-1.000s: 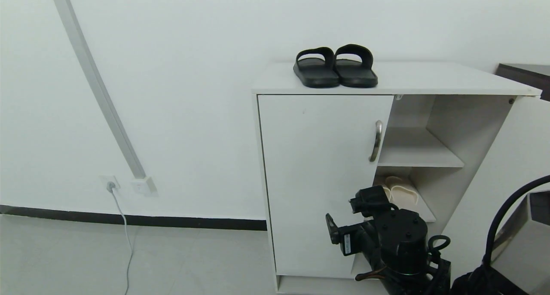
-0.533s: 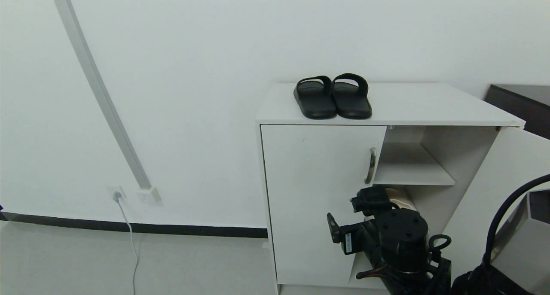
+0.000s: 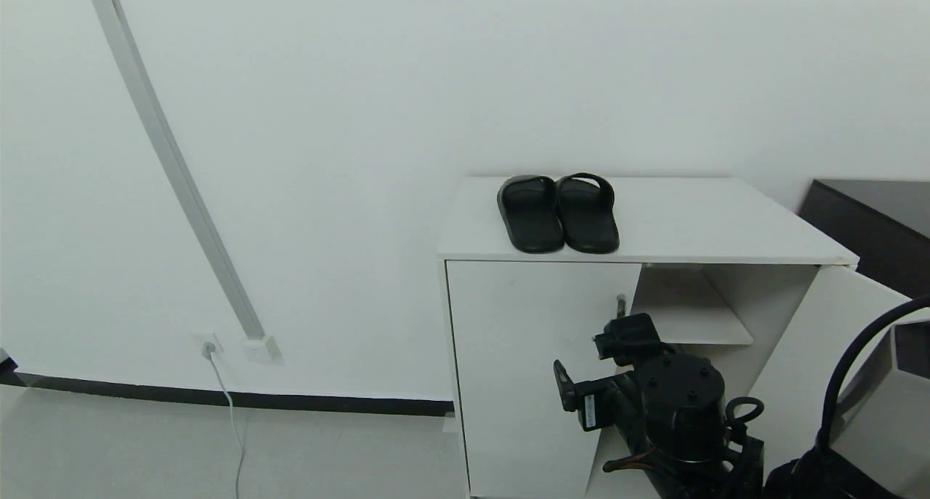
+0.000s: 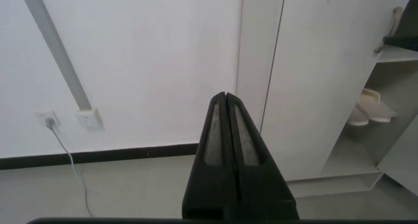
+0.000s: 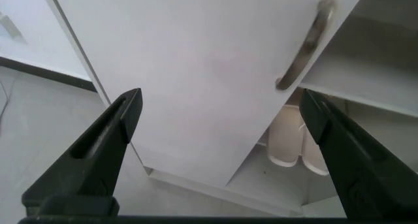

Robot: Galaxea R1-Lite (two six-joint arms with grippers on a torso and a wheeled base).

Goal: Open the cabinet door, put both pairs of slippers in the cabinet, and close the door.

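A pair of black slippers (image 3: 557,213) lies side by side on the white cabinet's top (image 3: 690,223). The cabinet's left door (image 3: 530,354) is shut, its metal handle (image 5: 304,51) at the inner edge. Its right door (image 3: 821,354) is swung open, showing a shelf (image 3: 697,325). A cream pair of slippers (image 5: 297,142) (image 4: 369,108) rests on the lower shelf inside. My right gripper (image 5: 221,100) is open and empty, low in front of the shut door near the handle. My left gripper (image 4: 225,103) is shut on nothing, out to the left of the cabinet above the floor.
A wall socket with a cable (image 3: 209,346) and a slanted grey conduit (image 3: 167,157) are on the wall to the left. Dark furniture (image 3: 872,223) stands right of the cabinet and the grey boxy shape near the open door is part of my own body. Bare floor lies left.
The head camera has risen, so the cabinet sits lower in the picture and its top shows from above. The cream slippers are now hidden behind my right arm there. Nothing else moved.
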